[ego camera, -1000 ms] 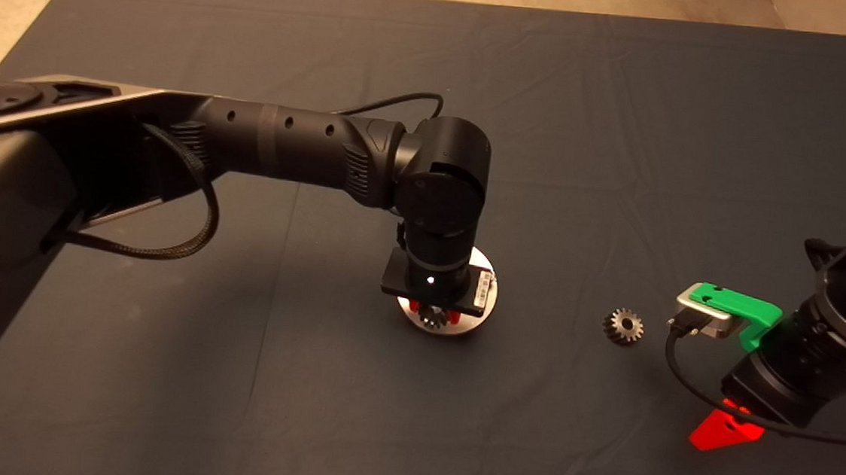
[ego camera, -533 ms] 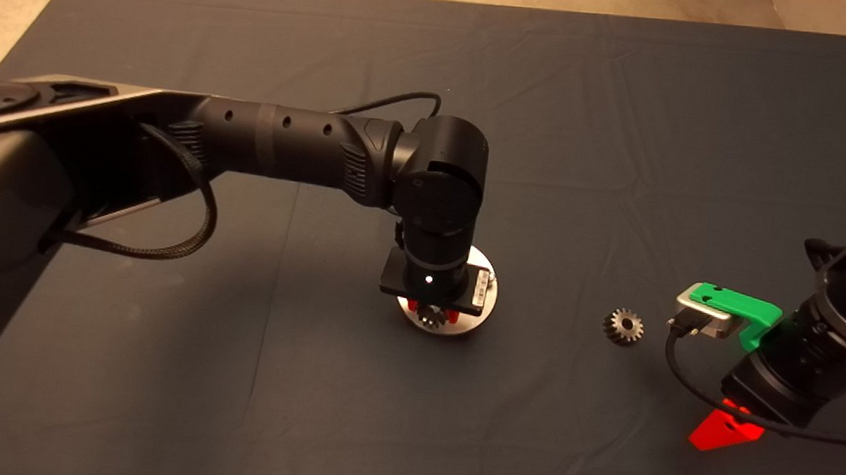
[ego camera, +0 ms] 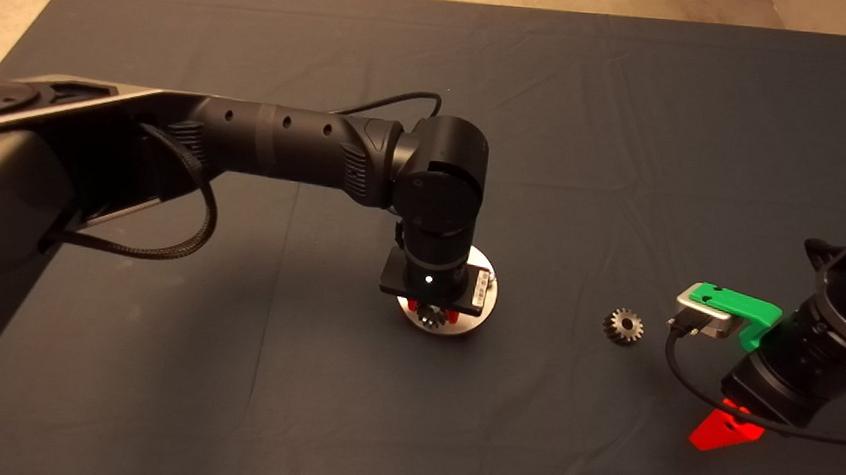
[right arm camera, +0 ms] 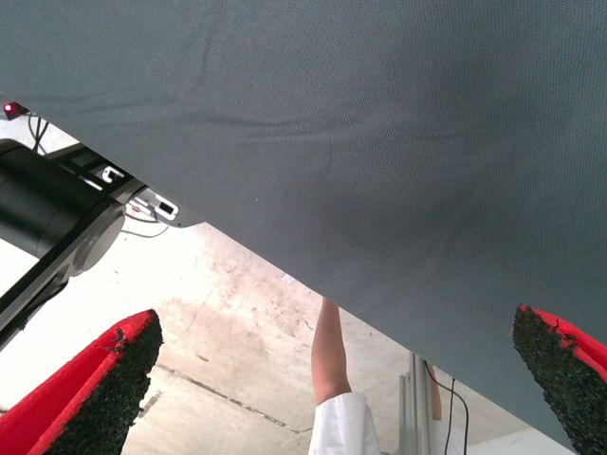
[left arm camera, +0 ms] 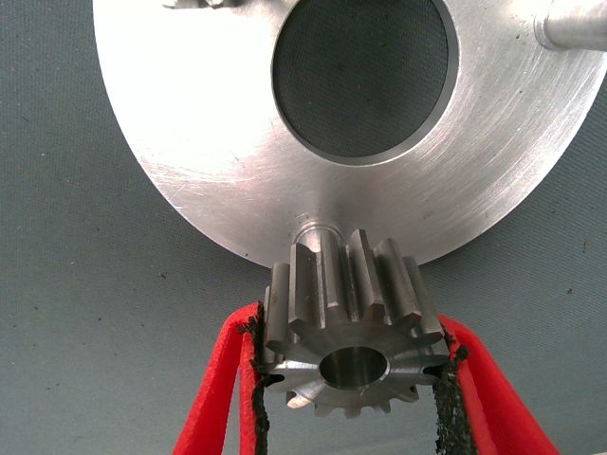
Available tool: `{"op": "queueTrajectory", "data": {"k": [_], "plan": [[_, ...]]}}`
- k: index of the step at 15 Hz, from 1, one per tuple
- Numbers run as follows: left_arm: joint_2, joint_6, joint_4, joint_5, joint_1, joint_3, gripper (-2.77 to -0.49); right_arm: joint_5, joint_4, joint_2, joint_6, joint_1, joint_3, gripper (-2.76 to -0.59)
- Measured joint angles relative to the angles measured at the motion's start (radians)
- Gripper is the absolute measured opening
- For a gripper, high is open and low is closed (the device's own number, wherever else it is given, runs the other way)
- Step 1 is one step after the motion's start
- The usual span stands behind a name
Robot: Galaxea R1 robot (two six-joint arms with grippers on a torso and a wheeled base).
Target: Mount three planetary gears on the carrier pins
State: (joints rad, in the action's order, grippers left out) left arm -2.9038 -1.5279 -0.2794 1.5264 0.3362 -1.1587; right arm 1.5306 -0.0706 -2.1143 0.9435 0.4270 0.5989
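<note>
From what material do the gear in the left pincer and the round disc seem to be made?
The gear held by the left pincer looks like steel: grey, machined, with bright glints on its tooth edges. The disc also appears to be metal, perhaps aluminium or steel: pale silver, with fine curved tool marks and strong glare. The exact alloys cannot be told.

One steel planetary gear (left arm camera: 353, 322), bore facing the left wrist camera, sits at the silver carrier disc's (left arm camera: 237, 142) rim over a carrier pin (left arm camera: 318, 230). Another pin (left arm camera: 569, 28) stands upright across the hole. A second gear (ego camera: 623, 326) lies apart on the desk.
</note>
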Motion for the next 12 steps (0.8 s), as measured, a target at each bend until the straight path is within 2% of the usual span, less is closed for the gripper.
{"op": "queueTrajectory", "data": {"k": [4,12], "plan": [[-0.003,0.008,0.003,0.001,0.0,-0.006,-2.45,0.0,0.0,0.0,0.0,0.0,0.0,-0.6],[-0.005,0.029,0.029,0.001,0.001,-0.014,-2.45,0.0,0.0,0.0,0.0,0.0,0.0,-0.6]]}}
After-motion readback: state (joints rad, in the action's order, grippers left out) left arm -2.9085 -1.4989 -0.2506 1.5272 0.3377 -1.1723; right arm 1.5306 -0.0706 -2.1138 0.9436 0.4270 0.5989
